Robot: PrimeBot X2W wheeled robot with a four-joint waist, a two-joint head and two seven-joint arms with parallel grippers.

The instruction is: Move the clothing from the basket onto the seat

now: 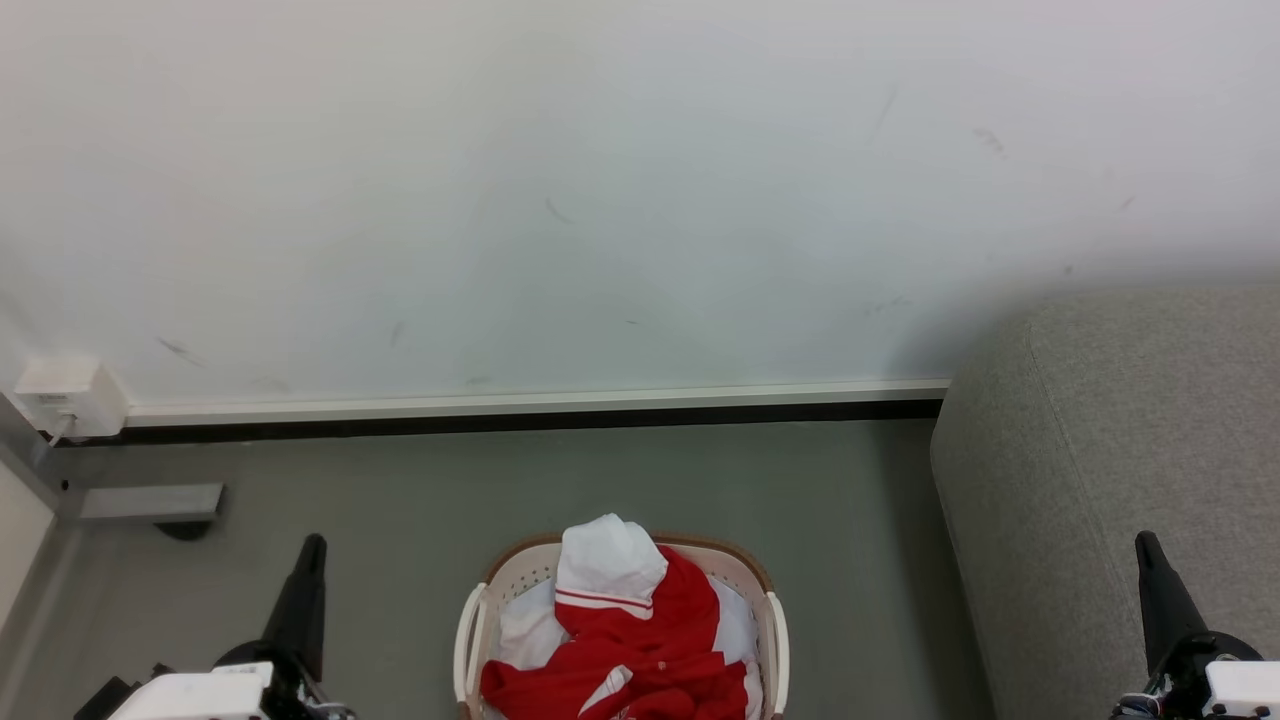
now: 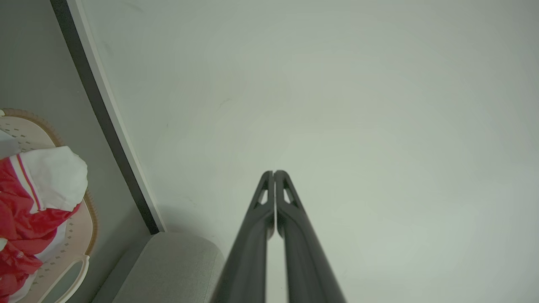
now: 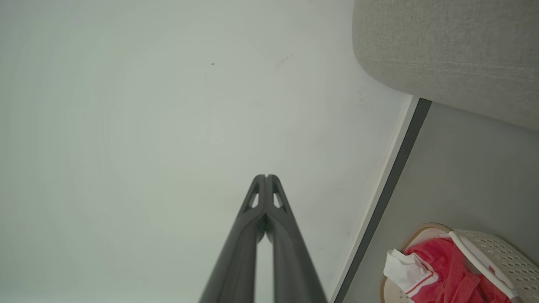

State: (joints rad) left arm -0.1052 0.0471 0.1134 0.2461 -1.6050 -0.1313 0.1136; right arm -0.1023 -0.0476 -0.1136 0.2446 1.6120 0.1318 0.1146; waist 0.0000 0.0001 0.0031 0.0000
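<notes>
Jaws clenched on nothing at left gripper (image 2: 274, 172) and right gripper (image 3: 266, 176), both low in the head view's corners. No transfer yet: clothing (image 1: 640, 640) heaped in the basket (image 1: 470, 610) at lower centre, seat (image 1: 1120, 450) waiting at right. Whole job ahead, seemingly. Grey floor (image 1: 600, 480), scuffed white wall (image 1: 600, 200) above.

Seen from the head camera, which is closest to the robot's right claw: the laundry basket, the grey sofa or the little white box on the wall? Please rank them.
1. Sofa: at the right, directly beside the right gripper.
2. Basket: bottom middle, holding the red clothing.
3. White box: far left, well past the basket.
</notes>
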